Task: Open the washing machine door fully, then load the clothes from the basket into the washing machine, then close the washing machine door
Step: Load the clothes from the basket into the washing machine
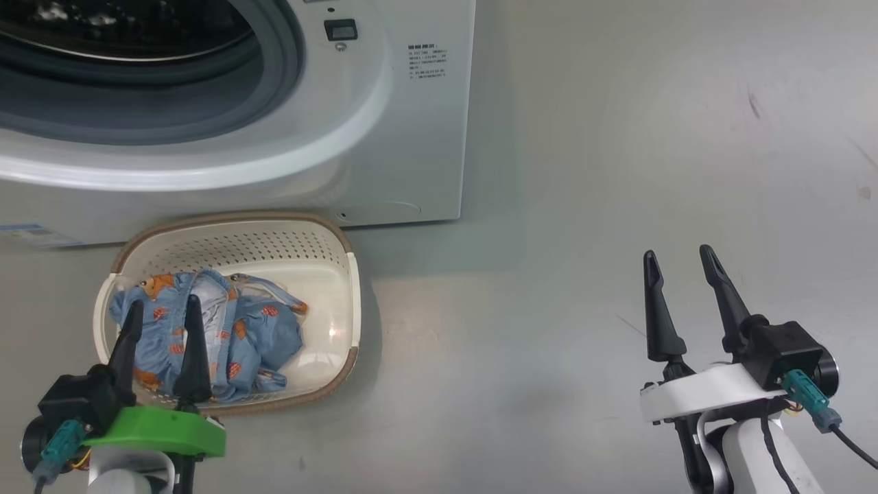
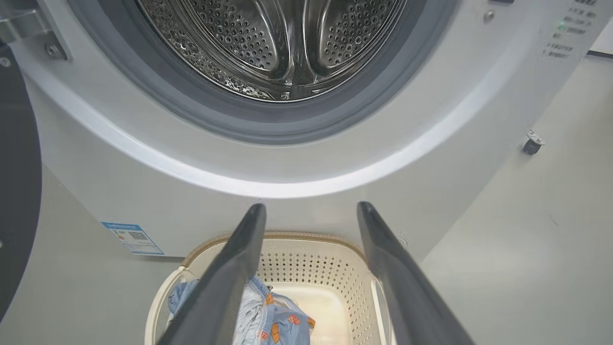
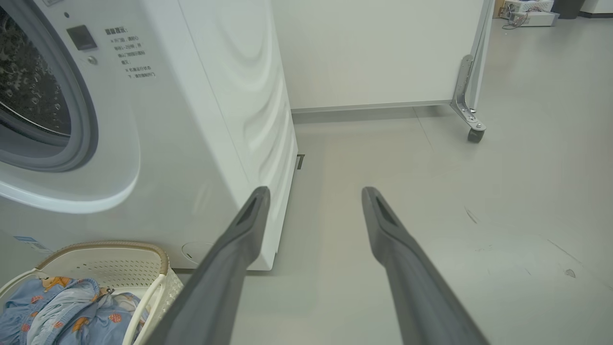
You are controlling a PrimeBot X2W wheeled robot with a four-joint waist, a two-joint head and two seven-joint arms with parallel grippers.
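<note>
The washing machine (image 1: 384, 123) stands at the upper left with its mouth uncovered; the steel drum (image 2: 268, 43) is bare inside. The washing machine door (image 2: 17, 191) is swung out to the left, its black rim and hinge at the edge of the left wrist view. On the floor in front sits the basket (image 1: 351, 309) holding the clothes (image 1: 233, 336), a blue bundle with orange prints. My left gripper (image 1: 164, 302) hovers open above the basket's near left part, apart from the fabric. My right gripper (image 1: 678, 252) is open and empty over bare floor far to the right.
A grey floor spreads to the right of the machine. A white panel on a caster wheel (image 3: 475, 134) stands behind and to the right. A blue label (image 2: 131, 237) marks the machine's lower front corner, just left of the basket.
</note>
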